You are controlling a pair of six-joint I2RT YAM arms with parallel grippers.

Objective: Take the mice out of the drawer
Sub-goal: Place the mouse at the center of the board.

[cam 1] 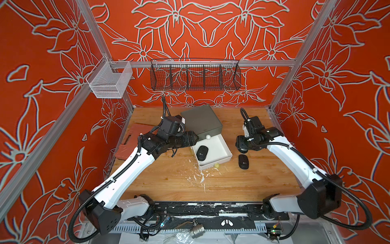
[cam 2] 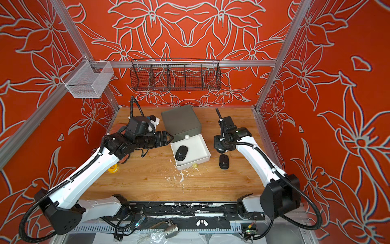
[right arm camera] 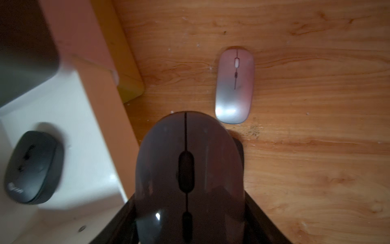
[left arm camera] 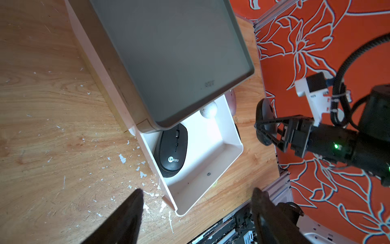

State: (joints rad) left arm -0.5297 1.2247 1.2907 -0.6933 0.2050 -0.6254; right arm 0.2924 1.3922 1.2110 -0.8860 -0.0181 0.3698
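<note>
The wooden desk [cam 1: 160, 181] fills the floor of the cell. The left arm [cam 1: 126, 169] reaches in from the left, and the left fingers [cam 1: 193, 138] hover just beside the far left corner of the drawer. In the left wrist view these fingers are spread apart with nothing between them.

The right arm [cam 1: 295, 160] stands right of the drawer. Both top views hide what is under its wrist. The right wrist view shows the right fingers [right arm camera: 259, 217] pressed on the two sides of a dark grey mouse [right arm camera: 190, 169], which is held above the desk. The left wrist view shows this same grip from the side.

A grey box [cam 1: 200, 120] sits at the far middle, and the white drawer [cam 1: 215, 163] is pulled out of it toward the near side.

One black mouse [cam 1: 202, 153] lies inside the drawer, at its left side. Its pale logo is readable only in the left wrist view. A second black mouse [cam 1: 243, 161] lies on the desk just right of the drawer, and both top views show it. A pink and silver mouse [right arm camera: 234, 84] also lies on the desk right of the drawer. It is clear in the right wrist view, but the right arm covers it in the top views. A small white ball [cam 1: 208, 137] rests at the drawer's far edge.
</note>
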